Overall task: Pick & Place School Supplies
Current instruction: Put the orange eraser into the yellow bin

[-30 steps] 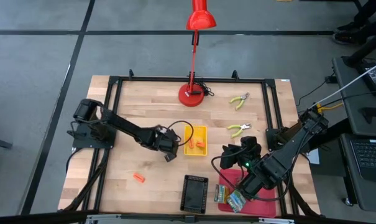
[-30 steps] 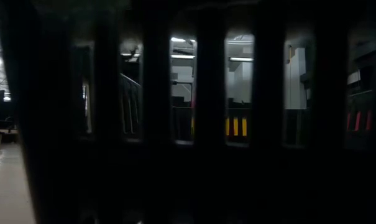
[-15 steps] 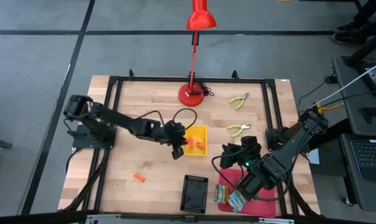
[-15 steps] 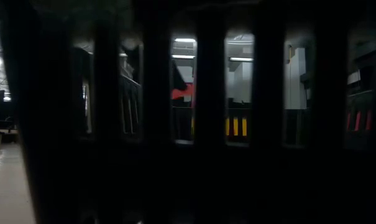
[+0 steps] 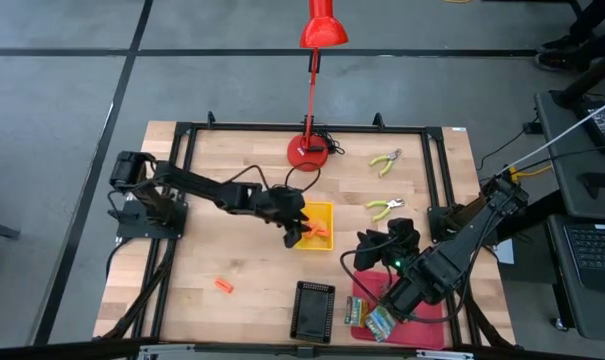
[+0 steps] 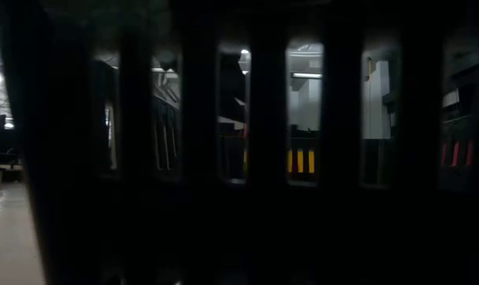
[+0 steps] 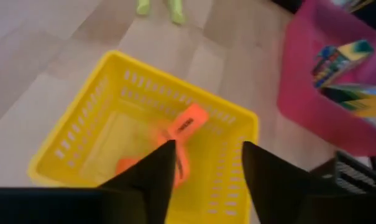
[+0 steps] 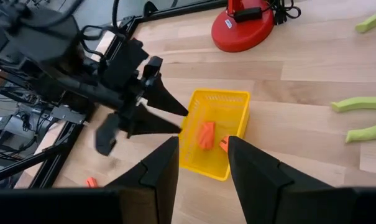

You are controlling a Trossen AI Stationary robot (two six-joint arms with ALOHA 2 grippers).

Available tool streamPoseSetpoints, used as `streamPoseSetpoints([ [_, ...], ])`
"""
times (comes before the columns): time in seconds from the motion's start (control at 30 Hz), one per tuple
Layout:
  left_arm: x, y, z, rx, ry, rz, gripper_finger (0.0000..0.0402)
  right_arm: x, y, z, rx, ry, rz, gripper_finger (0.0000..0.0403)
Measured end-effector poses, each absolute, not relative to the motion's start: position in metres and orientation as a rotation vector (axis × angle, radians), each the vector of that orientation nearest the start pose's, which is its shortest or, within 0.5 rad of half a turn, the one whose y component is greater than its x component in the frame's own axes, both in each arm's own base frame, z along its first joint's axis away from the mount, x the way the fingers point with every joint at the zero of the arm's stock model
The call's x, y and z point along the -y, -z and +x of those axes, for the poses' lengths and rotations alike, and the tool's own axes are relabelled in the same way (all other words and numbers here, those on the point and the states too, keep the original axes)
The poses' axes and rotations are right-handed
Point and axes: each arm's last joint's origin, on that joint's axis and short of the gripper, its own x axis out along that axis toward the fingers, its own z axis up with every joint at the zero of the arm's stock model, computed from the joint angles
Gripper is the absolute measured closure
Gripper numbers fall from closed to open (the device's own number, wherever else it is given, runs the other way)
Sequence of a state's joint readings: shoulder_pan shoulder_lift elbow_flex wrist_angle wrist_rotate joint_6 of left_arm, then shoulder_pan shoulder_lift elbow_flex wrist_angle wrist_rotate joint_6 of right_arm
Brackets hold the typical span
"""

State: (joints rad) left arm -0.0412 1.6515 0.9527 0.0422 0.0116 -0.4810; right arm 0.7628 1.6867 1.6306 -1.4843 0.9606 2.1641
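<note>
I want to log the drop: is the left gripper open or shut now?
Open: the left gripper hangs over the yellow tray, fingers apart, holding nothing.

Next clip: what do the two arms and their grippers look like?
Both arms are black jointed links with looping black cables. The left gripper and right gripper each carry two matte black, wedge-shaped tapering fingers. A small green light glows on the right arm.

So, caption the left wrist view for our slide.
Open left gripper above square yellow plastic basket holding short orange sticks.
</note>
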Motion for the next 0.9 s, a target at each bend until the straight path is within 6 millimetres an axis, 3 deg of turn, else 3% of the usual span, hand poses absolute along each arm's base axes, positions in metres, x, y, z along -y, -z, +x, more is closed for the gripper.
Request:
streamPoseSetpoints([
  [0.1,0.017,-0.199,0.342,-0.664,-0.064,-0.437,0.0188,-0.19,-0.328,0.234,-0.321,0.932,0.814,0.026],
  [0.23,0.025,-0.202,0.324,-0.808,-0.012,-0.379,0.0173,-0.19,-0.328,0.234,-0.315,0.93,0.812,0.0259],
  [0.37,0.046,-0.218,0.288,-0.993,0.112,-0.272,0.0179,-0.19,-0.328,0.235,-0.313,0.928,0.817,0.0259],
  [0.6,0.103,-0.258,0.212,-1.066,0.2,-0.092,0.0187,-0.191,-0.328,0.235,-0.31,0.927,0.823,0.0259],
  [0.73,0.14,-0.258,0.181,-1.048,0.25,0.114,0.0187,-0.189,-0.328,0.236,-0.298,0.931,0.822,0.0259],
  [0.9,0.173,-0.237,0.163,-1.098,0.263,0.321,0.0187,-0.188,-0.328,0.237,-0.298,0.934,0.821,0.0259],
])
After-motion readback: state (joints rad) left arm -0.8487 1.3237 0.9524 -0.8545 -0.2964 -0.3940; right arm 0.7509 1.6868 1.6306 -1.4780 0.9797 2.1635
